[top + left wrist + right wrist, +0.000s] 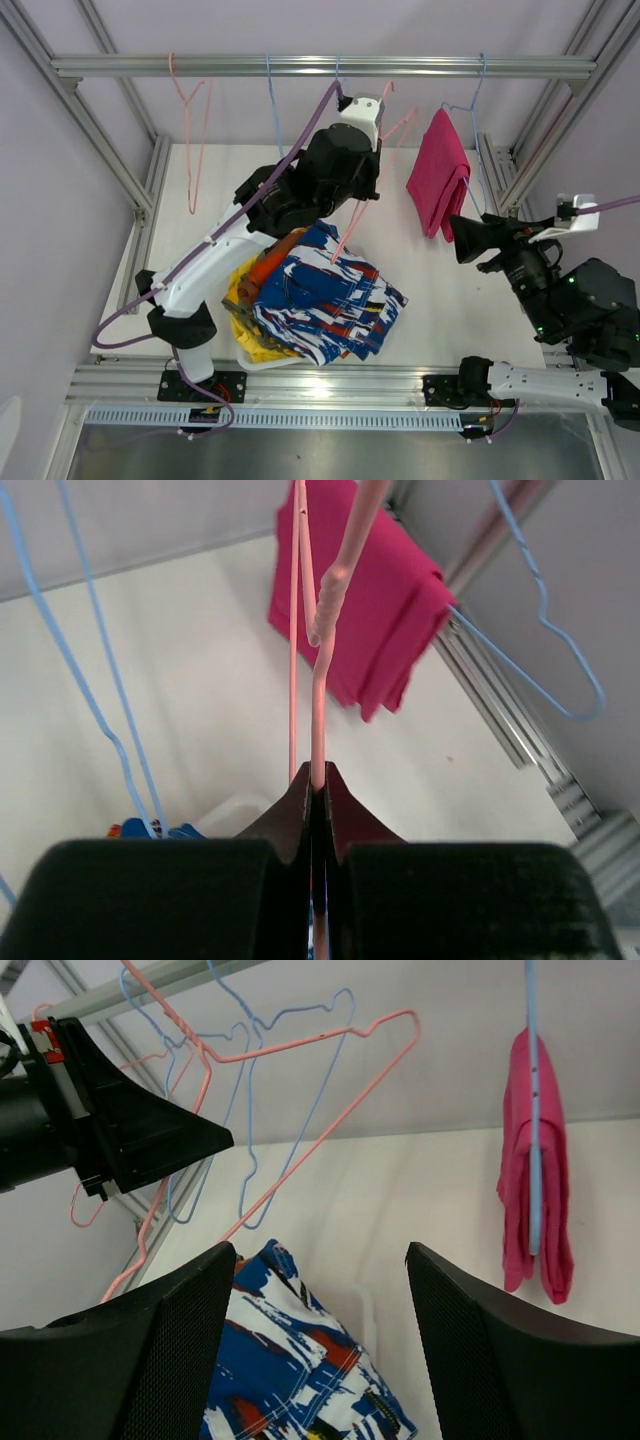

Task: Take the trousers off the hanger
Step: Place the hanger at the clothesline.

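Magenta pink trousers (pixel 440 172) hang folded over a blue hanger (pixel 476 105) on the rail (pixel 320 66) at the right; they also show in the left wrist view (pixel 370 610) and the right wrist view (pixel 535 1170). My left gripper (pixel 318 780) is shut on the wire of an empty pink hanger (pixel 365 195), held up near the rail. The blue-white-red trousers (pixel 325 295) lie on top of a pile with orange-black (pixel 268 262) and yellow (pixel 240 290) ones beneath. My right gripper (pixel 320 1290) is open and empty, to the right of the pink trousers, pointing left.
A white tray (pixel 262 360) holds the pile. Another pink hanger (pixel 192 130) and empty blue hangers (pixel 275 110) hang on the rail. Aluminium frame posts (pixel 555 130) stand on both sides.
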{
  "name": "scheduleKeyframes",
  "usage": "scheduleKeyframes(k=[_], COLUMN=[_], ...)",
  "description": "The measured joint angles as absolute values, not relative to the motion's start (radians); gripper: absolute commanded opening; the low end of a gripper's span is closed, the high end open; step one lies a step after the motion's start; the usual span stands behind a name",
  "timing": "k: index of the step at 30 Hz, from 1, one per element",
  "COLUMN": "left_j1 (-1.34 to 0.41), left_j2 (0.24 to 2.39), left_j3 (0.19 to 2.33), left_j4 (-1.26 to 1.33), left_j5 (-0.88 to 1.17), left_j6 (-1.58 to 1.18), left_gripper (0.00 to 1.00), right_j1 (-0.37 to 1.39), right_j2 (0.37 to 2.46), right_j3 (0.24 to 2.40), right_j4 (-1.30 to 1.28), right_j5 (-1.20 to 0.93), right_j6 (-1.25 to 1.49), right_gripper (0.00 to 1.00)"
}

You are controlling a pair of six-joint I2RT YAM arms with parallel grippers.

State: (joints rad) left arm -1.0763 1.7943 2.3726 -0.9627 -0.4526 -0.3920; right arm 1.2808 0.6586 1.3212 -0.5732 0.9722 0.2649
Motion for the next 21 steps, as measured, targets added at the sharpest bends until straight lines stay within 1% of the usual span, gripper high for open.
scheduleKeyframes(k=[8, 14, 21], left_j1=[-1.032, -1.007, -0.971], left_j2=[1.819, 1.873, 1.997], left_j3=[2.381, 2.409, 2.416], left_j4=[-0.871, -0.755, -0.627], left_j5=[-0.548, -0.545, -0.519], left_j6=[-0.391, -0.391, -0.391], left_gripper=[0.00, 0.00, 0.01], right_j1=[1.281, 1.281, 1.281], right_j2=[0.605, 0.594, 0.548], right_j3=[1.350, 1.350, 1.320], right_j4=[-0.570, -0.572, -0.571], right_j5=[1.018, 1.032, 1.040], right_j6=[0.179, 0.157, 0.148], right_gripper=[0.77, 0.77, 0.79])
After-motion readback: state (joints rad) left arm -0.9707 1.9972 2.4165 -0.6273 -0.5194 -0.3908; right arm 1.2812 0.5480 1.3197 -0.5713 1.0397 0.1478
